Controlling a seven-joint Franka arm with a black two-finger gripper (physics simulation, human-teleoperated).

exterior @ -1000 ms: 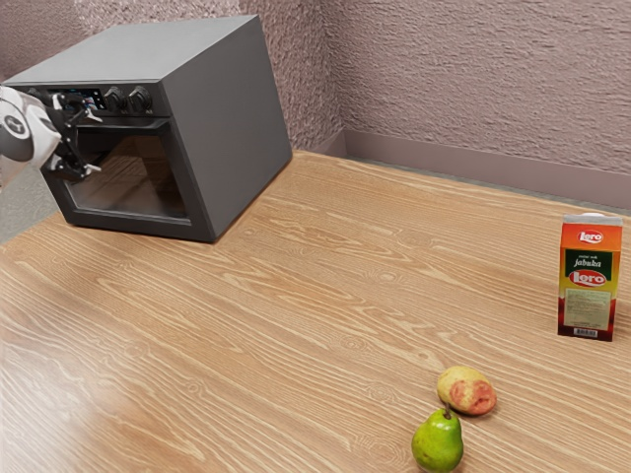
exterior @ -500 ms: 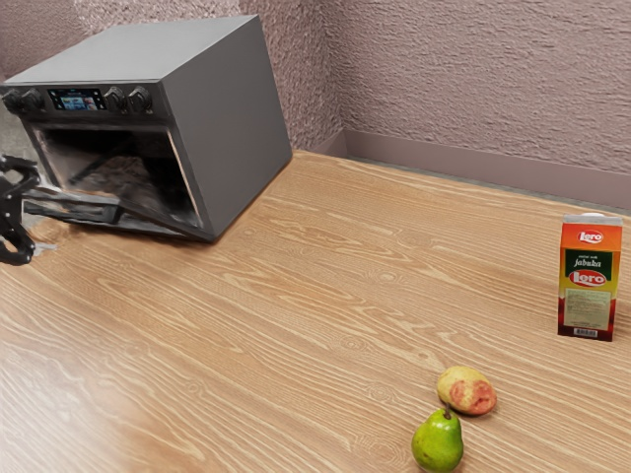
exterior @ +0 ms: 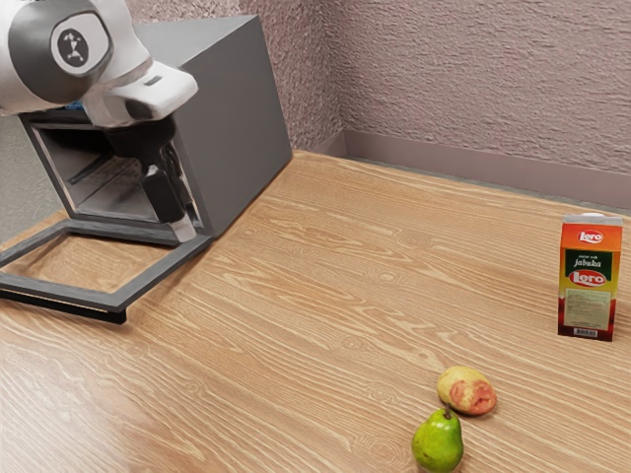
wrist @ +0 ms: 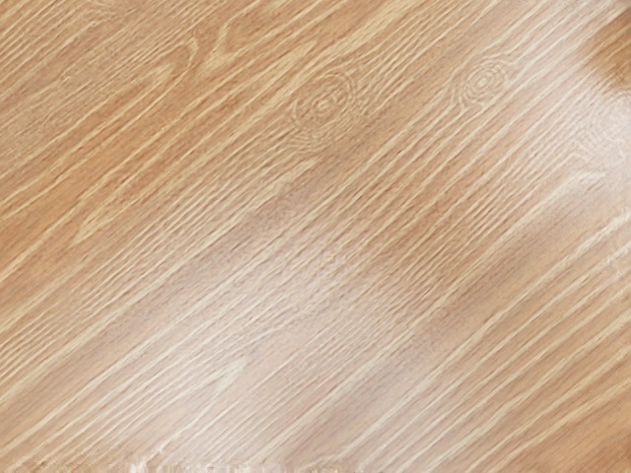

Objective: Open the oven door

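1. The pincer (exterior: pixel 183 233) is seen pointed downward beside the oven's (exterior: pixel 232 128) front, near the hinge-side corner of the lowered door; whether it is spread or closed cannot be told, and whether the door is touched by it cannot be made out either.
2. The oven door (exterior: pixel 163 271) is found folded down in front of the oven, laid out nearly flat just over the table (exterior: pixel 325 286); its handle (exterior: pixel 99 311) is carried along the edge farthest from the oven, well apart from the pincer.
3. The dark inside (exterior: pixel 104 182) is exposed through the front, with a rack partly seen; by this the opening asked for can be judged done, or so nearly done that little travel could be left.
4. No further pull seems to be needed; what is left is probably only for the arm (exterior: pixel 74 54) to be drawn clear, best by being lifted up and away from the oven.
5. Care should be taken at that corner; if the door frame were caught from beneath during the lift, it could be swung partly closed again.
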